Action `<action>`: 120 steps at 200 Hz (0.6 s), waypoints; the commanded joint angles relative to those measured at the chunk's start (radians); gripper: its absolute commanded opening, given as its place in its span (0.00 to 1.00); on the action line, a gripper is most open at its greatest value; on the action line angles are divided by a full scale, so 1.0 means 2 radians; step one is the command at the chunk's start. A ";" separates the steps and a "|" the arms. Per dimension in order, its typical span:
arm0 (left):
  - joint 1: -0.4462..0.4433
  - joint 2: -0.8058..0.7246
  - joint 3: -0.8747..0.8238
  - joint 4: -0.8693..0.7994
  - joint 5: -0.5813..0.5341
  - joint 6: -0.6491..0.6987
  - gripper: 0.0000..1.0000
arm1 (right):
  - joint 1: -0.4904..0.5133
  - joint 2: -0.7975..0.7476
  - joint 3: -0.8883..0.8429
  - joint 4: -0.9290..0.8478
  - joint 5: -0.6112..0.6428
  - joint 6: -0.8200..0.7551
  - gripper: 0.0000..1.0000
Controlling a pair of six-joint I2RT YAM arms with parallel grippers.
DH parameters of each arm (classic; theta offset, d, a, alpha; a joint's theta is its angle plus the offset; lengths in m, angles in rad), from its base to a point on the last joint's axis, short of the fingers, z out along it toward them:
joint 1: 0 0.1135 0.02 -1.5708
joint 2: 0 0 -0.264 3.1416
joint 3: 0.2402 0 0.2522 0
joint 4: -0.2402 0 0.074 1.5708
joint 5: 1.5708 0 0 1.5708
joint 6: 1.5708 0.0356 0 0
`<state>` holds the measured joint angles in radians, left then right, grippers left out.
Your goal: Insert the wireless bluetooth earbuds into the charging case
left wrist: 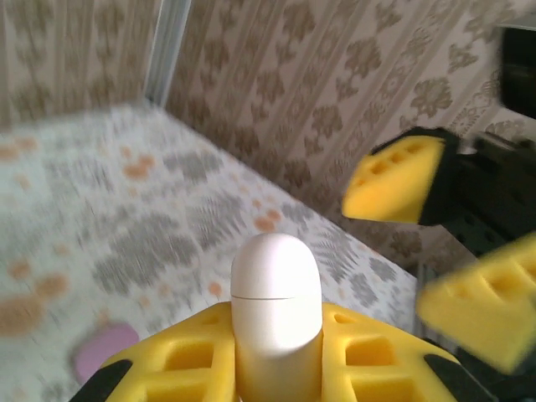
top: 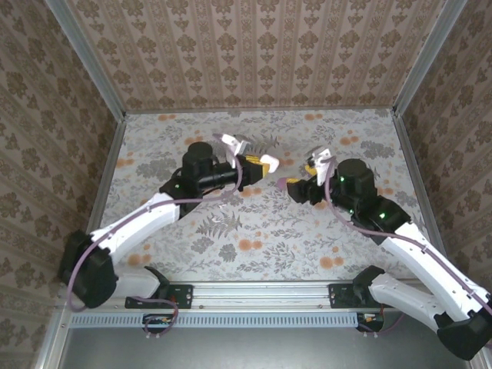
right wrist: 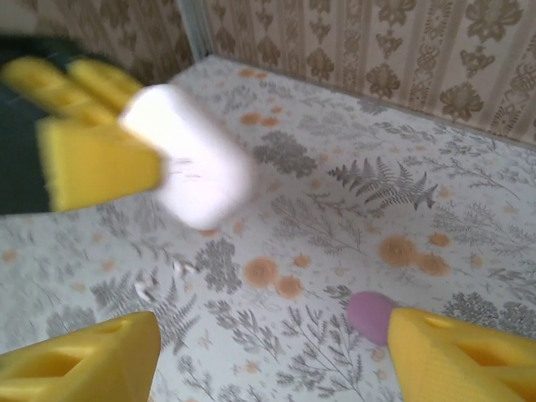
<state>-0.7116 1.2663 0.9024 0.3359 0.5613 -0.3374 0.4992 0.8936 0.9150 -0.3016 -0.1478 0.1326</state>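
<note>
The pinkish-purple oval object lies on the surface [right wrist: 335, 209], just beside one finger of the right pincer [right wrist: 272, 347], whose jaws stand released. The charging case [left wrist: 275, 310] stands upright, lid apparently closed, clenched in the left pincer [left wrist: 280, 343]. Open the lid first; hold the case level. Disregard the printed orange flowers [right wrist: 261, 270].

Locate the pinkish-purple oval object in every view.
Top external: pinkish-purple oval object on the table, mid-picture.
Left wrist: bottom left, on the table.
Right wrist: lower right, on the table.
Shared landmark: white charging case, held above the table.
</note>
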 commanded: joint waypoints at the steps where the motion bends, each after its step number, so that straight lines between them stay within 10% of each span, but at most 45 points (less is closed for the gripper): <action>1: -0.001 -0.038 -0.026 0.103 -0.033 0.105 0.21 | -0.051 0.020 0.035 0.002 -0.115 0.179 0.74; 56: -0.004 -0.075 -0.045 0.126 -0.062 0.168 0.23 | -0.084 0.085 0.022 0.223 -0.238 0.488 0.74; 120: -0.008 -0.071 -0.062 0.175 -0.076 0.131 0.24 | -0.052 0.122 0.038 0.281 -0.243 0.513 0.76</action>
<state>-0.7151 1.1358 0.7876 0.6003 0.4240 -0.0586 0.3927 1.1107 0.9733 0.1265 -0.5865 1.0286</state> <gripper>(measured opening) 0.236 0.749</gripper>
